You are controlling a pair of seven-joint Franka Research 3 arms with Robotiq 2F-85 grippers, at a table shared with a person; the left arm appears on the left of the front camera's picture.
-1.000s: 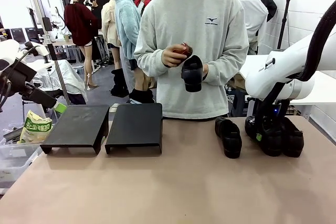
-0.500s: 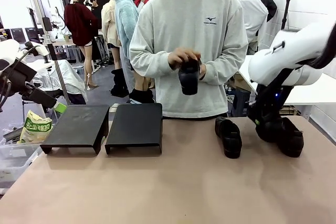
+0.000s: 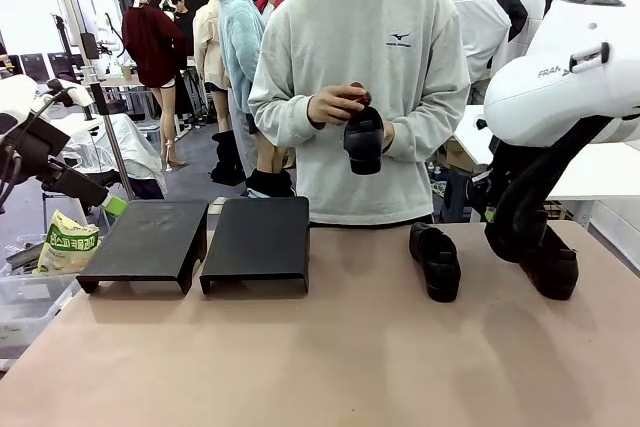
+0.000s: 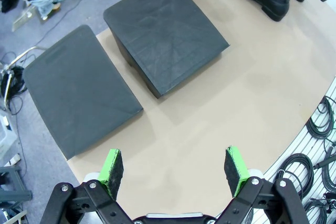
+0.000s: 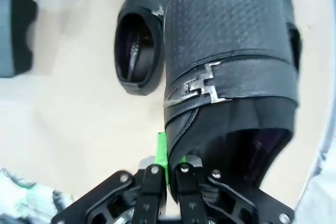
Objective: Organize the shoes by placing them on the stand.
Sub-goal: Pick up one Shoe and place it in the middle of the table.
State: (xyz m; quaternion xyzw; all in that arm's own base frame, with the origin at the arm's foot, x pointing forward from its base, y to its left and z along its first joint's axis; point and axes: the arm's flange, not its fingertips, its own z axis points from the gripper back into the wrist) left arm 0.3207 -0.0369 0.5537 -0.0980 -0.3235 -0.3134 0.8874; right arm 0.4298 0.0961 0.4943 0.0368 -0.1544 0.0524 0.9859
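My right gripper (image 5: 168, 174) is shut on the collar of a black buckled shoe (image 5: 226, 51) and holds it just above the table at the right (image 3: 512, 235). One shoe (image 3: 553, 265) lies on the table right beside it, and one more (image 3: 437, 260) lies toward the middle. The person at the far side holds another black shoe (image 3: 365, 137) in one hand and a small reddish object in the other at chest height. Two black sloped stands (image 3: 150, 239) (image 3: 258, 239) sit side by side at the left, bare on top. My left gripper (image 4: 173, 166) hangs open above the table's near-left part, below the stands (image 4: 165, 30).
A printed bag (image 3: 68, 242) lies in a bin off the table's left edge. Cables (image 4: 320, 124) hang past the table's edge in the left wrist view. The tan tabletop (image 3: 330, 357) spreads bare in front of the stands and shoes.
My right arm has risen, lifting the gripped shoe off the table and away from the shoe beside it. The person has turned the shoe in their hand. The left arm is still.
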